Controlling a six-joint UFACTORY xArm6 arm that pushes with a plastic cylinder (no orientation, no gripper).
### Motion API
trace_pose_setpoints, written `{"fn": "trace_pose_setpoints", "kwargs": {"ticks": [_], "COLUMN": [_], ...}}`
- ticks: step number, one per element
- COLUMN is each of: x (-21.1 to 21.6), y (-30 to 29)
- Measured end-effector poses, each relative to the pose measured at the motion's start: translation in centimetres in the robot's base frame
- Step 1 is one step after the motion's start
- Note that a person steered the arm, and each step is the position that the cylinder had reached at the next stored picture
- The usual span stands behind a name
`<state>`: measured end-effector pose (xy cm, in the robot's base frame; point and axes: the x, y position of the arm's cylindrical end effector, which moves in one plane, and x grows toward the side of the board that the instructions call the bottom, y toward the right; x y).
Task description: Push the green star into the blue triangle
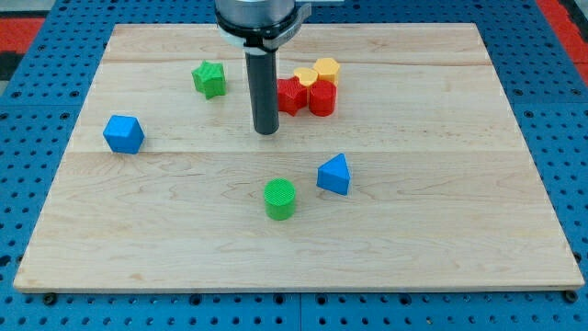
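The green star (209,78) lies on the wooden board at the view's upper left of centre. The blue triangle (335,174) lies right of centre, lower down. My tip (266,131) is on the board between them, to the right of and below the green star, and up and left of the blue triangle. It touches neither block.
A green cylinder (280,199) sits just left of the blue triangle. A blue cube (123,134) lies at the left. A cluster of red (322,97) and yellow (326,70) blocks sits right of the rod. The wooden board (441,230) rests on a blue pegboard.
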<state>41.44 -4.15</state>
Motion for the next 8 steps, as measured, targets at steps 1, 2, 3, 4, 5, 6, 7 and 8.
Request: {"fn": "trace_pose_setpoints", "kwargs": {"ticks": [1, 2, 3, 4, 5, 6, 7, 8], "x": [1.0, 1.1, -1.9, -5.4, -9.8, -13.2, -12.9, -11.4], "y": [-3.6, -7.5, -6.2, -4.1, -3.7, -3.7, -7.9, -12.1]}}
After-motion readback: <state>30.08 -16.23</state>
